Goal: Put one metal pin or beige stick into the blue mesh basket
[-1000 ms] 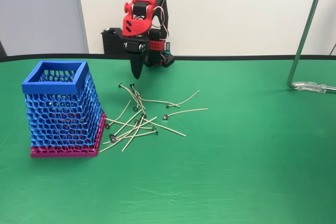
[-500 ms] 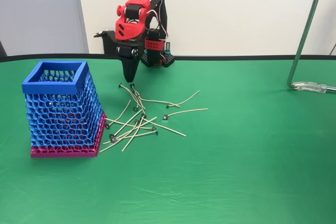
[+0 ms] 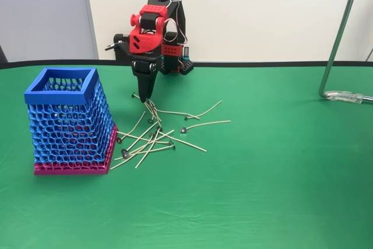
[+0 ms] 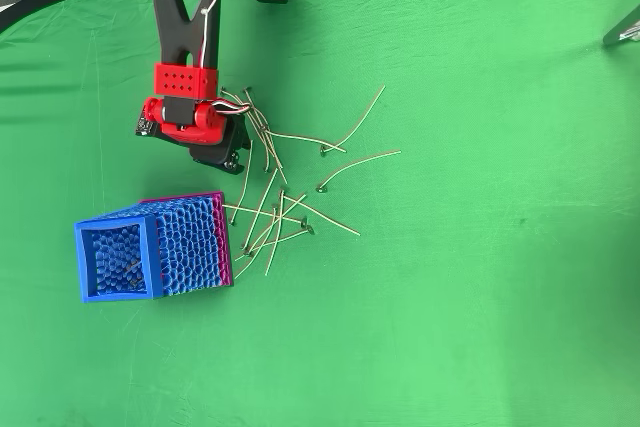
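**Robot claw poised over scattered pins beside a blue mesh basket**

A wide green cloth-covered tabletop [image 3: 280,190] spans the scene, with a pale wall behind it. At the far edge stands a black and red robot arm [image 3: 152,24], bent forward so that its claw [image 3: 145,93] points straight down. In the fixed view the dark fingers point down, one in front of the other, and the claw is partly open and holds nothing; the tip sits right at the far end of the pile, at or just above the heads of the nearest pins. In the overhead view the claw [image 4: 232,159] is mostly hidden beneath the red wrist housing.

To the left in the fixed view stands the tall blue plastic honeycomb-mesh basket [image 3: 70,122], upright, with a solid square blue rim and a flat magenta base, widening downward. The overhead view shows the basket [image 4: 150,247] near the claw but apart from it.

At the far right, a bent shiny metal tube stand [image 3: 341,39] rises from the tabletop.

Just right of the basket lies a loose, crisscrossed pile of thin beige sticks with small dark round heads [image 3: 152,135]; in the overhead view the sticks [image 4: 285,187] fan outward, and the nearest ends reach close to the basket's magenta base. All lie flat on the cloth.
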Robot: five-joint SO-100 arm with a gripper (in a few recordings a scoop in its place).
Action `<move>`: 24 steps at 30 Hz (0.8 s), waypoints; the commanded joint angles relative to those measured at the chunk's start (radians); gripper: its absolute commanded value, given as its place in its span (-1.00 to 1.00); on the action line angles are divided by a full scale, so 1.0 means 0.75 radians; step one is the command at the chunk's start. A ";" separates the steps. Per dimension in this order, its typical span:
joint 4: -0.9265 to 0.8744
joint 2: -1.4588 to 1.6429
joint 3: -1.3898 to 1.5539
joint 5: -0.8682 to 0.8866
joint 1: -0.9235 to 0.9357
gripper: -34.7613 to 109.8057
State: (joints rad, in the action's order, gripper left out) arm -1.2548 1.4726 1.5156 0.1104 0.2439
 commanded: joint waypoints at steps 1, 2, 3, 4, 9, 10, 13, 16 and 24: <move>-0.004 -0.033 -0.072 -0.014 -0.008 -0.24; -0.004 -0.053 -0.082 -0.014 -0.008 -0.24; -0.004 -0.074 -0.090 -0.014 -0.008 -0.24; -0.004 -0.094 -0.100 -0.014 -0.008 -0.25; 0.025 -0.157 -0.121 -0.018 -0.018 -0.25; 0.025 -0.168 -0.131 -0.018 -0.025 -0.25; 0.025 -0.200 -0.164 -0.018 -0.041 -0.24; 0.025 -0.231 -0.207 -0.027 -0.049 -0.24; 0.025 -0.295 -0.278 -0.035 -0.055 -0.25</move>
State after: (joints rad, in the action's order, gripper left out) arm -1.2441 1.2502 1.3484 0.0905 0.2102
